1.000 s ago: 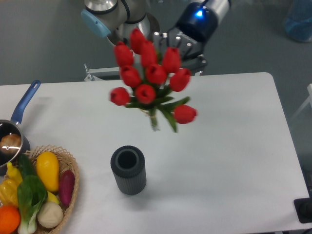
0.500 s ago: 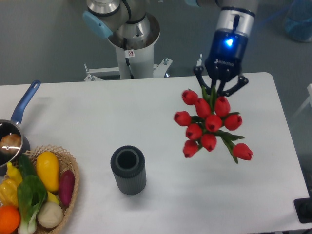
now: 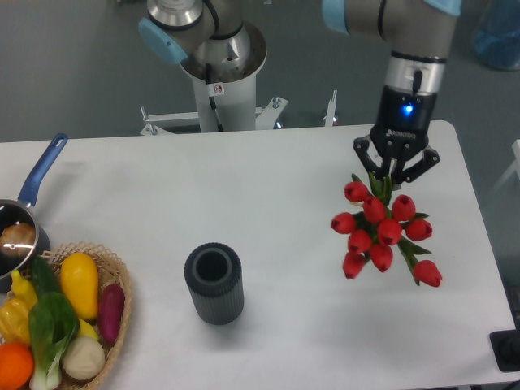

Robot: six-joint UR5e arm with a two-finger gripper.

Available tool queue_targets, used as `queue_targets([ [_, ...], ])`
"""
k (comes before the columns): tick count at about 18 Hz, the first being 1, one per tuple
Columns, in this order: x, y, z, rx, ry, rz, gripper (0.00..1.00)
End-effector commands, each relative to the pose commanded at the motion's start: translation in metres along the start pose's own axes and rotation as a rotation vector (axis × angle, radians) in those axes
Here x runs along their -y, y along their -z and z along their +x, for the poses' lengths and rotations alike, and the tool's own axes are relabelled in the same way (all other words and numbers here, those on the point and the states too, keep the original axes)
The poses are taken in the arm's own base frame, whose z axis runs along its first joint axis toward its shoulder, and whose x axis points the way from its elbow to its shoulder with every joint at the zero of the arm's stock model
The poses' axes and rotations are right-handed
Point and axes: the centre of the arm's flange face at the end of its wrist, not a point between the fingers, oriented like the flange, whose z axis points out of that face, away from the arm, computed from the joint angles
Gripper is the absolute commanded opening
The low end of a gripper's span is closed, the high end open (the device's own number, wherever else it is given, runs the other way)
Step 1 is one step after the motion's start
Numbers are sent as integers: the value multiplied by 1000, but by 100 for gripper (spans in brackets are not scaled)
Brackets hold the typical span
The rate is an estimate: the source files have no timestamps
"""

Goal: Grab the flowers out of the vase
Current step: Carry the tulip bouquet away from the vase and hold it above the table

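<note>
My tool [image 3: 396, 180] is clenched on the stems of the flowers [image 3: 380, 231], gripping at the stem end with the red buds tilted toward the camera, their tops facing up; the flowers are out of the vase [image 3: 214, 283] and well to its right, over the right end of the counter [image 3: 268, 195], though I cannot tell whether the lowest bud touches the surface or is held above it; the vase stands upright, its round mouth open and holding nothing, so I judge the picking-up itself done; far to the vase's left sit a basket [image 3: 110, 268] of vegetables and a saucepan [image 3: 20, 223] with a blue handle, both well apart from my tool; carrying the bunch to the opposite side from them looks like a way to keep the wide spread of buds from brushing anything.
</note>
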Motion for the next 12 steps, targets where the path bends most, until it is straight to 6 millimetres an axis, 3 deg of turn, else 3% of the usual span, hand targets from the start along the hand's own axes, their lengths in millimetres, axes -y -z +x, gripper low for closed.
queue_targets([
  [3, -4, -14, -5, 34, -117, -137, 0],
  [6, 4, -15, -13, 14, -151, -256, 0],
  [12, 18, -19, -18, -33, -379, -394, 0],
])
